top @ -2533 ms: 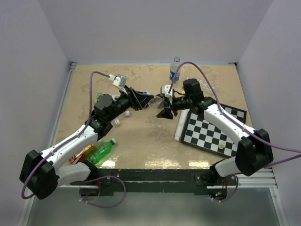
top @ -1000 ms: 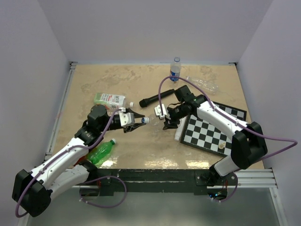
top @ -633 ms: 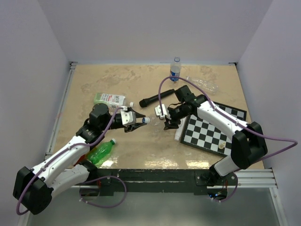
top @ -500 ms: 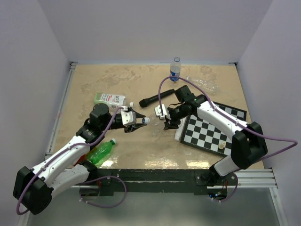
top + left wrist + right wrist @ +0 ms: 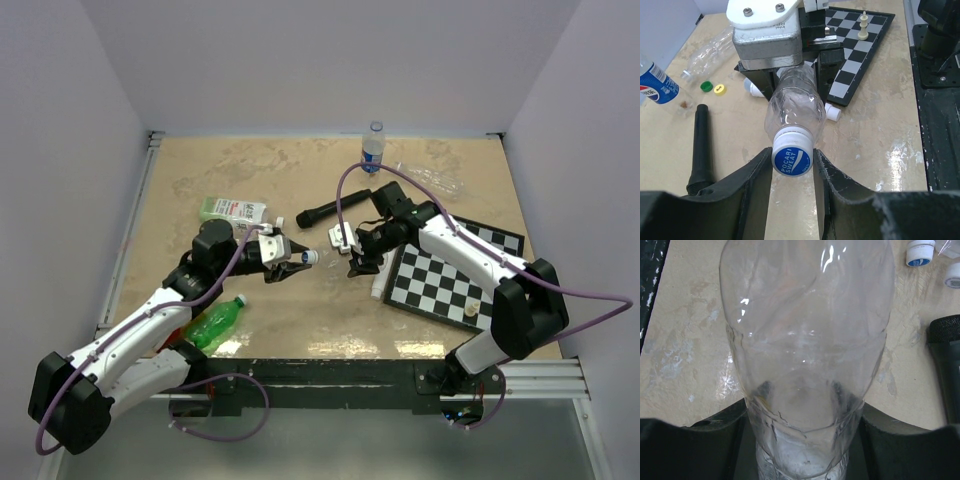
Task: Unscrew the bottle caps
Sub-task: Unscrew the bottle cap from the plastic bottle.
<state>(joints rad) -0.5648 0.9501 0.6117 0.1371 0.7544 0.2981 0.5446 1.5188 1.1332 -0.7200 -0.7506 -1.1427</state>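
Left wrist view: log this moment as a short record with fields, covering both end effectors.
held item: clear bottle, tilted cap end up between the two arms
cap: white-and-blue cap, on the bottle's neck
left end effector: shut on the white-and-blue cap, one finger each side
right end effector: shut on the clear bottle's body
loose caps: green cap and yellow cap, side by side
nearby: black microphone; chessboard
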